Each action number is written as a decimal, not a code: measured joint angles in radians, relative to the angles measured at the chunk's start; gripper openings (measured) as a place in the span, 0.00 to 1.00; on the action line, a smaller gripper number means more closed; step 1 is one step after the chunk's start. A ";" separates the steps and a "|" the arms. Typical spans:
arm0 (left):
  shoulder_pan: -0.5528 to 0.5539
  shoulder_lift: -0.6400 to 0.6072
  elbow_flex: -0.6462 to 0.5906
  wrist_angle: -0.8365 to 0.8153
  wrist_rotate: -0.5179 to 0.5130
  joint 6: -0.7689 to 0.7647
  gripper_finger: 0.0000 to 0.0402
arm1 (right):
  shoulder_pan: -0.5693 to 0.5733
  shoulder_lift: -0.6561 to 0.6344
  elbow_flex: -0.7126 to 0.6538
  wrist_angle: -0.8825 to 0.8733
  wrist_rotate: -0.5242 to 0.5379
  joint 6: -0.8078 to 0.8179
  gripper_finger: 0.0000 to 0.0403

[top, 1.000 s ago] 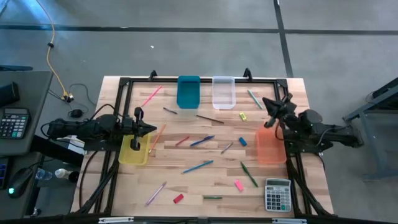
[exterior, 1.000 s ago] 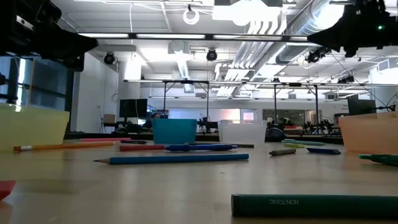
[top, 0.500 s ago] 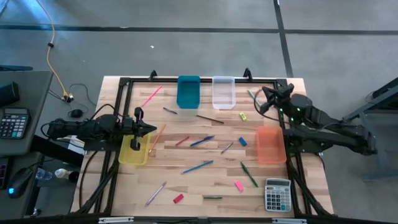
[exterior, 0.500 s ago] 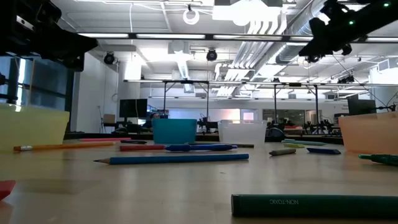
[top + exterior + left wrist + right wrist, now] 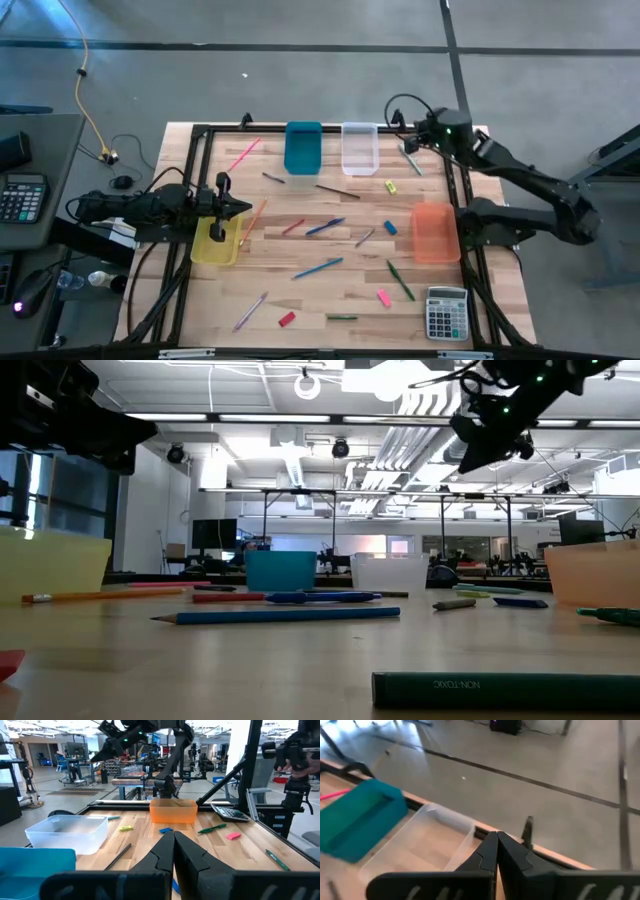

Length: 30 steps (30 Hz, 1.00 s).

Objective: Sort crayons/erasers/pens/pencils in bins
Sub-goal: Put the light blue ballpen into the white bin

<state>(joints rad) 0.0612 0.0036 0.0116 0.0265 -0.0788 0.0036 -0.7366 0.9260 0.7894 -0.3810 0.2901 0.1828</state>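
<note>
While both hands are pinched shut and empty, nothing is sorted.
Right hand (image 5: pixel 413 133) high by clear bin (image 5: pixel 359 148) far right; left hand (image 5: pixel 244 208) over yellow bin (image 5: pixel 216 243); erasers (image 5: pixel 384 297) loose on worktop (image 5: pixel 310 290).

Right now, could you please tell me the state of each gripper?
Left gripper: shut, holding nothing, over the yellow bin.
Right gripper: shut, holding nothing, near the clear bin.

"NON-TOXIC", upside down, on the green crayon (image 5: pixel 505 688) nearest the low camera
</note>
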 joint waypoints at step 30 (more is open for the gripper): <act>0.000 0.000 0.000 0.000 0.000 0.000 0.00 | -0.185 0.610 0.244 -0.389 -0.296 -0.138 0.20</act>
<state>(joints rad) 0.0610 0.0036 0.0116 0.0264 -0.0788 0.0036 -0.9212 1.5363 1.0336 -0.7696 -0.0063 0.0444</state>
